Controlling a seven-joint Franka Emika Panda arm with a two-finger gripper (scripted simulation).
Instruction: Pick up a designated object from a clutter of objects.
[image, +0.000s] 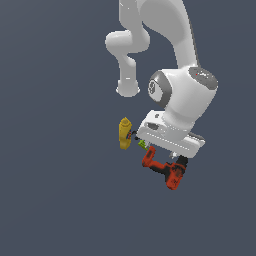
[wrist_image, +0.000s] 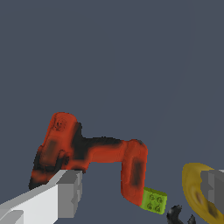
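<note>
The designated object, a red-orange L-shaped power drill (image: 167, 171) (wrist_image: 100, 151) with black trim, lies flat on the dark grey floor. It is the largest item of the clutter of objects. My gripper (image: 166, 159) (wrist_image: 139, 192) hangs just above it, open, with its jaws wide apart and nothing held. In the wrist view one finger (wrist_image: 65, 192) overlaps one end of the drill. The other finger (wrist_image: 213, 190) sits in front of the yellow bottle (wrist_image: 194, 188).
The yellow bottle (image: 124, 132) lies toward the exterior view's left of the drill. A thin black tool (image: 134, 135) (wrist_image: 177, 214) and a small green studded piece (image: 143, 145) (wrist_image: 154, 201) sit between them, the green piece touching the drill's end.
</note>
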